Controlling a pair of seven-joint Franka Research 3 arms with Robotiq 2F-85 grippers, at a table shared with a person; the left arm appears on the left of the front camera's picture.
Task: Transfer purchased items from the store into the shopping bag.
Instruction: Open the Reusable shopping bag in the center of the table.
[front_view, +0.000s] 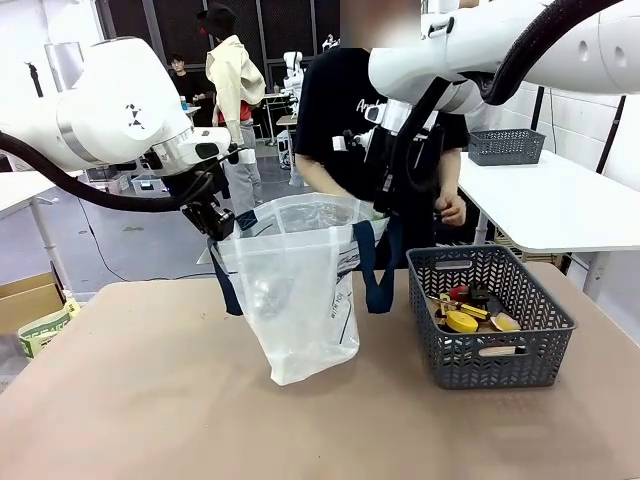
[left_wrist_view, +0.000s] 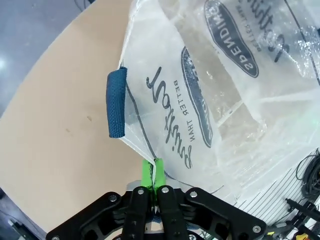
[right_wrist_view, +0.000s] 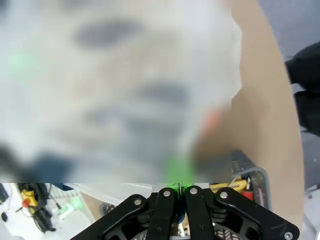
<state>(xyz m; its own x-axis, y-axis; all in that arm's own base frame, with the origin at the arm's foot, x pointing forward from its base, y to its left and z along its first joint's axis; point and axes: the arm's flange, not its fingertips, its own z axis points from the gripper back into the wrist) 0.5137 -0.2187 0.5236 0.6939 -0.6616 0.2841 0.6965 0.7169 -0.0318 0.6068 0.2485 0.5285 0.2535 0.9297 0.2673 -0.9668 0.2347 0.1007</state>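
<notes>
The translucent shopping bag (front_view: 300, 290) stands open at the table's middle, held up by both arms. My left gripper (front_view: 222, 226) is shut on the bag's left rim; in the left wrist view its green pads (left_wrist_view: 149, 172) pinch the plastic edge beside a navy handle (left_wrist_view: 116, 102). My right gripper (front_view: 378, 215) is shut on the bag's right rim, and the bag (right_wrist_view: 120, 90) shows blurred in the right wrist view. The dark grey basket (front_view: 488, 312) sits to the right and holds the purchased items, a yellow round piece (front_view: 461, 321) among them.
A person (front_view: 370, 120) in black stands behind the bag, one hand (front_view: 450, 209) near the basket's far side. A second grey basket (front_view: 506, 146) sits on a white table at the back right. A cardboard box (front_view: 28, 298) lies left of the table.
</notes>
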